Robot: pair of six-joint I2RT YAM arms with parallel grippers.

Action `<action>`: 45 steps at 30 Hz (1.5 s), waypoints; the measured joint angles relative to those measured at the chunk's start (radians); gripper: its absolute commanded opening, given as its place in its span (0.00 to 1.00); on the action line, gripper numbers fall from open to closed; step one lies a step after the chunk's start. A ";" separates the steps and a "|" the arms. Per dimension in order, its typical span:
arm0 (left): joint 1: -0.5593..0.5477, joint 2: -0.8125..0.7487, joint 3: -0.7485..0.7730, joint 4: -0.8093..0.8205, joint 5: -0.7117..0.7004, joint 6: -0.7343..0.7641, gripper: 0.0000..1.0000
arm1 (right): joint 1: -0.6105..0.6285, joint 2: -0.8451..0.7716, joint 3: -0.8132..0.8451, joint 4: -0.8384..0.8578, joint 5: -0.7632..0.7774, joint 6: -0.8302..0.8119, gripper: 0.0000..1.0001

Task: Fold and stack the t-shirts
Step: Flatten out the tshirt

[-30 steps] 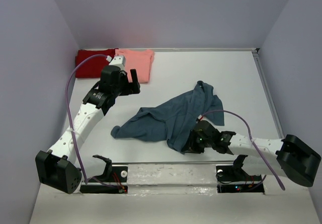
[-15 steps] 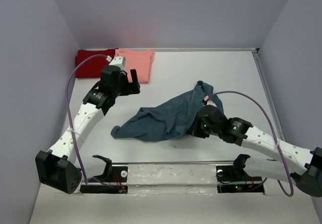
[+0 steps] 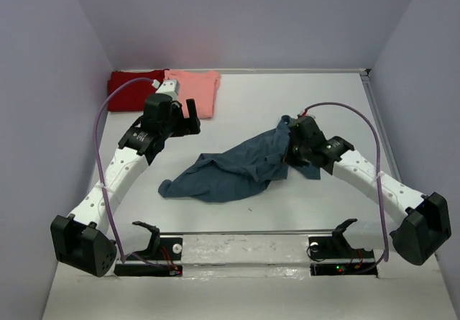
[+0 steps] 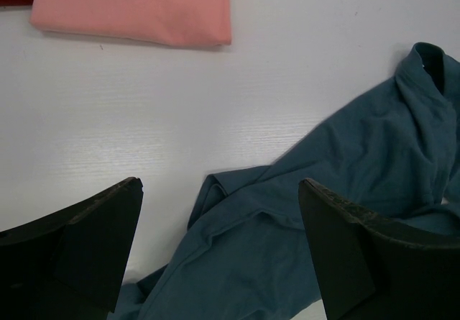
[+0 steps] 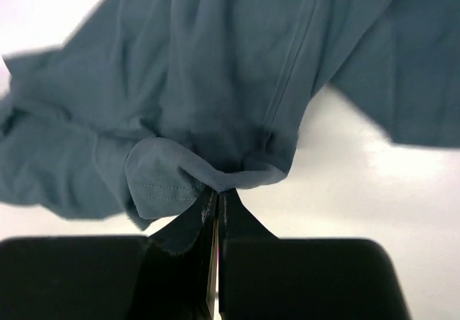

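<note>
A crumpled teal-blue t-shirt point(image 3: 237, 169) lies across the middle of the white table. My right gripper point(image 3: 292, 154) is shut on a hemmed fold of that shirt point(image 5: 215, 119), the cloth bunched at the fingertips point(image 5: 218, 189) and lifted off the table. Folded against the back left wall lie a dark red t-shirt point(image 3: 133, 91) and a salmon-pink t-shirt point(image 3: 198, 90) side by side. My left gripper point(image 3: 188, 116) hovers open just in front of the pink shirt point(image 4: 136, 7), nothing between its fingers point(image 4: 345, 248), with the blue shirt point(image 4: 302, 219) below it.
Purple-grey walls point(image 3: 43, 83) close the table in on three sides. A black-edged rail point(image 3: 244, 252) with both arm bases runs along the near edge. Purple cables point(image 3: 338, 108) arc above each arm.
My right gripper closed on the blue shirt's near edge, then swung away from the front rail toward the back right, dragging that part of the shirt along. The left arm stayed put.
</note>
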 measured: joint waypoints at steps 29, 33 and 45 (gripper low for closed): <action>0.000 0.013 0.000 0.000 0.017 0.000 0.99 | -0.187 -0.504 -0.286 -0.140 -0.420 -0.058 0.00; 0.000 0.016 0.000 0.000 0.017 0.000 0.99 | -0.187 -0.546 -0.411 -0.158 -0.480 -0.034 0.00; 0.000 0.035 0.000 0.000 0.018 0.000 0.99 | -0.187 -0.568 -0.517 -0.184 -0.516 -0.007 0.00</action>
